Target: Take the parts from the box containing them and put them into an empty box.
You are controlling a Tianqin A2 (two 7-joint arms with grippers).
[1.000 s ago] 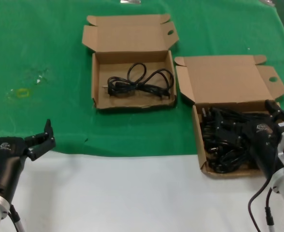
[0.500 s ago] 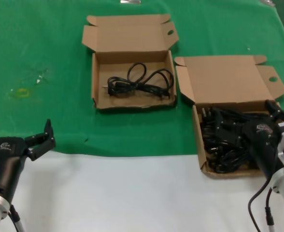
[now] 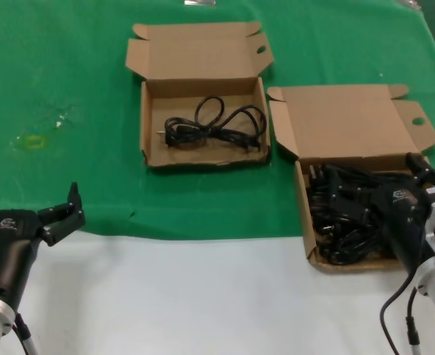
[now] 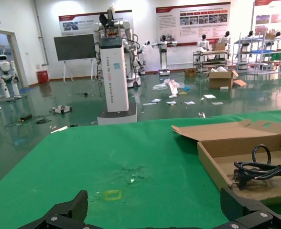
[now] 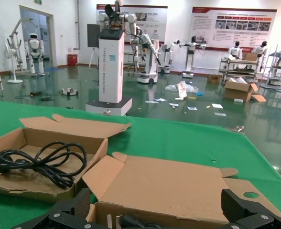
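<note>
A heap of the parts (image 3: 343, 218), black cords, fills the box containing them (image 3: 304, 214) at the right, its lid (image 5: 178, 183) open. My right gripper (image 3: 378, 181) hangs open just over that heap, one finger on each side, gripping nothing; its own view (image 5: 157, 204) shows a plug (image 5: 126, 221) below the jaws. The wide low box (image 3: 149, 122) farther back holds one cord (image 3: 217, 126), also seen in the wrist views as the cord (image 5: 37, 162) and the cord (image 4: 260, 169). My left gripper (image 3: 29, 196) is parked open at the near left, its gripper (image 4: 155, 207) above bare cloth.
A green cloth (image 3: 69, 66) covers the far part of the table and white surface (image 3: 188, 296) lies nearest me. A small yellow mark (image 3: 32, 140) is on the cloth at the left. The two boxes stand close together, corner to corner.
</note>
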